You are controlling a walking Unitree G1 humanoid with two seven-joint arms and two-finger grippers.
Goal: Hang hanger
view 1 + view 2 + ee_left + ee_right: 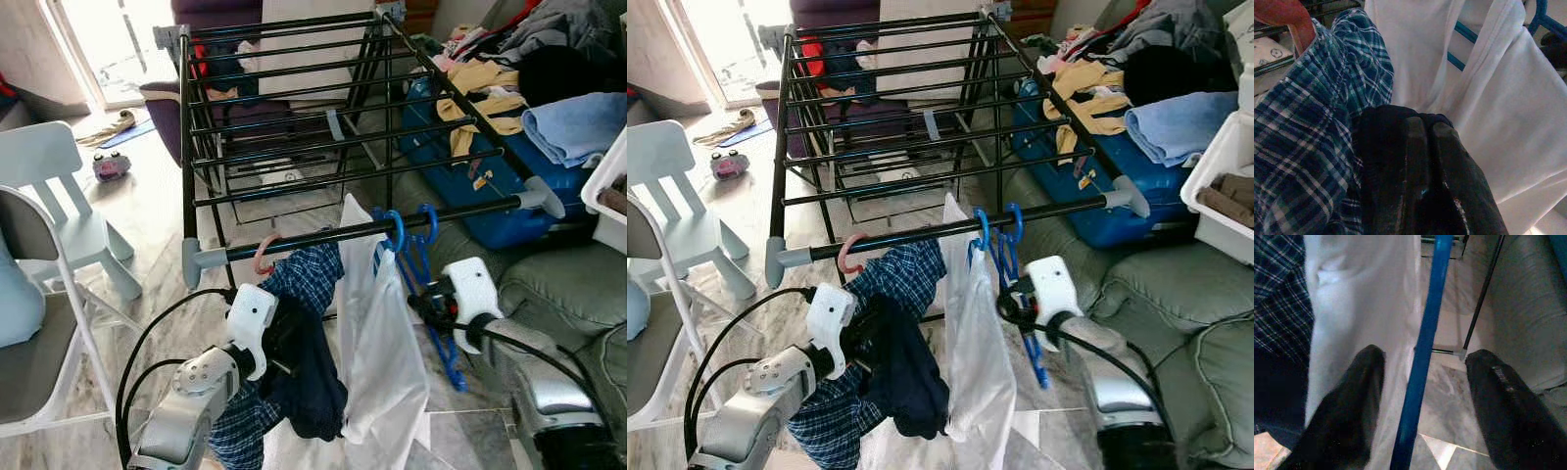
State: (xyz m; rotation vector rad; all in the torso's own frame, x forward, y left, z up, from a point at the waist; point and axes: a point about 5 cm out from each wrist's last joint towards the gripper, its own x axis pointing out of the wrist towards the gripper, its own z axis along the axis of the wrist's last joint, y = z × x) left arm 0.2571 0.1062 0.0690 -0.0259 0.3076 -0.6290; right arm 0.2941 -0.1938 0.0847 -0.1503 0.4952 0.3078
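2 blue hangers (423, 257), 1 pink hanger (263, 257), 2 grippers (1422, 396), 1 rack (294, 127).

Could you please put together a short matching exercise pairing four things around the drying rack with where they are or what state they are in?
Things:
1. Blue plastic hanger
2. White cloth garment
3. Left gripper
4. Right gripper

States:
A. fingers pressed together against the dark fabric beside the blue plaid shirt
B. fingers spread apart, one on each side of a blue bar
C. hooked over the black front rail of the drying rack, no garment on it
D. draped from the front rail between the plaid shirt and the bare hanger

Pairs: 1-C, 2-D, 3-A, 4-B
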